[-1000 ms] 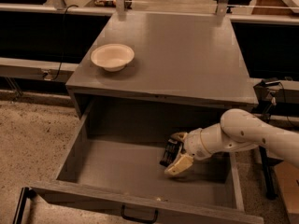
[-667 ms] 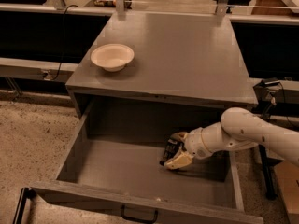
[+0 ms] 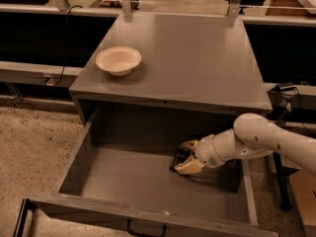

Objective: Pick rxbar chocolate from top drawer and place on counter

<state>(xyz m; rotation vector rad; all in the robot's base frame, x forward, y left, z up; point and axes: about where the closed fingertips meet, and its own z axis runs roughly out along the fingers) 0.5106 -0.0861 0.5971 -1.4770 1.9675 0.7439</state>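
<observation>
Camera view: my gripper (image 3: 180,158), deep in the drawer (image 3: 123,181), pinches the bar (image 3: 176,160). Thin hold, so lifting could drop it.

The grey desk (image 3: 197,58) is standing on a speckled floor (image 3: 34,147) and is carrying a single cream bowl (image 3: 118,60) on its flat top. The bowl is sitting upright towards the left side, near the front edge. Below that edge the top drawer (image 3: 123,181) is hanging pulled out, showing its plain grey inside, with a dark handle (image 3: 145,229) showing on the front panel. The pincer (image 3: 186,158) is reaching into the drawer from the right and is sitting low over the drawer's floor, right of centre. Its two fingers are pinching the small dark rxbar chocolate (image 3: 177,158).
</observation>
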